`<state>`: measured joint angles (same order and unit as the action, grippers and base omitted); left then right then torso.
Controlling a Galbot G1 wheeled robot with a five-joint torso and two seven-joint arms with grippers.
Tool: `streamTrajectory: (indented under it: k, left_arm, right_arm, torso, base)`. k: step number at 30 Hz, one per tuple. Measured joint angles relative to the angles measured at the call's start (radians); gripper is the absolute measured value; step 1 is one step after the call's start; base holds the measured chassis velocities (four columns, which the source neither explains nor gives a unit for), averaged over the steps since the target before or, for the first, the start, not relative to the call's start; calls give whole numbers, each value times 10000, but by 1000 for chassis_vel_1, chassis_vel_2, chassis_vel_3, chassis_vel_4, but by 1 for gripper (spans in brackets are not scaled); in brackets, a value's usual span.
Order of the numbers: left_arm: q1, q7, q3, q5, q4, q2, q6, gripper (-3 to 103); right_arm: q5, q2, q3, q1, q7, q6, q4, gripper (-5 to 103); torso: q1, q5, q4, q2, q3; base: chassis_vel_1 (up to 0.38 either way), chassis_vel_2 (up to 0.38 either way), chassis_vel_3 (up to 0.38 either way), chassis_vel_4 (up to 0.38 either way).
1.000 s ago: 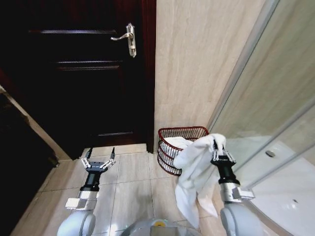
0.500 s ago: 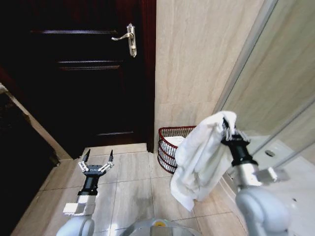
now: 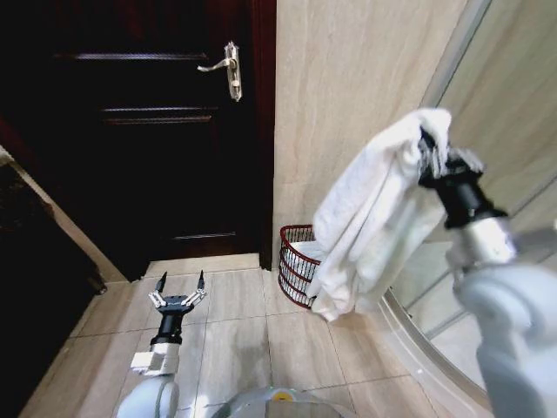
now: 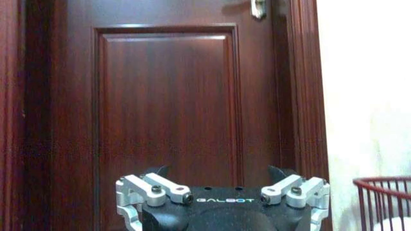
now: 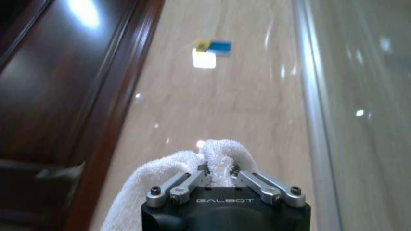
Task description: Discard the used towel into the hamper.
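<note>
Bathroom corner: beige tiled floor (image 3: 235, 340), dark wood door (image 3: 139, 131), marble wall (image 3: 348, 104), glass shower panel (image 3: 513, 131) to the side. Landmark is the hamper (image 3: 294, 261), sitting on the floor against the wall, just beside the door frame.

My right gripper (image 3: 428, 150) is clamped on a top fold of the towel (image 3: 374, 218), held high above the hamper and off toward the glass. Cloth hangs down and slants back so its low end sits right over the hamper's rim. White fabric is already inside the hamper.

My left gripper (image 3: 178, 283) is spread wide, empty, low over the floor on the hamper's door side.

Step in hand: lift. I'd guess best is to keep raising the towel, still gripped, or it drapes over the rim.
</note>
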<state>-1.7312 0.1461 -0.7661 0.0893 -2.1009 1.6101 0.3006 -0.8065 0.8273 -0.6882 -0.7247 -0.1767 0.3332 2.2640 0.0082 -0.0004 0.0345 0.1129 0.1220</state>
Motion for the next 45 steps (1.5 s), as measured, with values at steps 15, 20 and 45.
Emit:
streamTrajectory:
  k: [15,20,45]
  left_arm:
    - [257,-170,-256,-125,213,-9,-132,100]
    - [151,-166,-251,-124,220,-12,-69,100]
    - [-525,-161,-757,652,501,-21,1065,100]
  right_arm:
    - [-565,668,4022,8021,-58,218,-5344,12]
    - [-89,1591,4651,9345,-112,161,-6761,12]
    - [1367,2305,5870,8629,180,-337,-7737,12]
  torso:
    - [1,-1,0,0,1]
    - [1,5,2,0,1]
    - [-2,3,-2,1,-3]
  base:
    - [0,0,0,0]
    - [0,0,0,0]
    - [0,0,0,0]
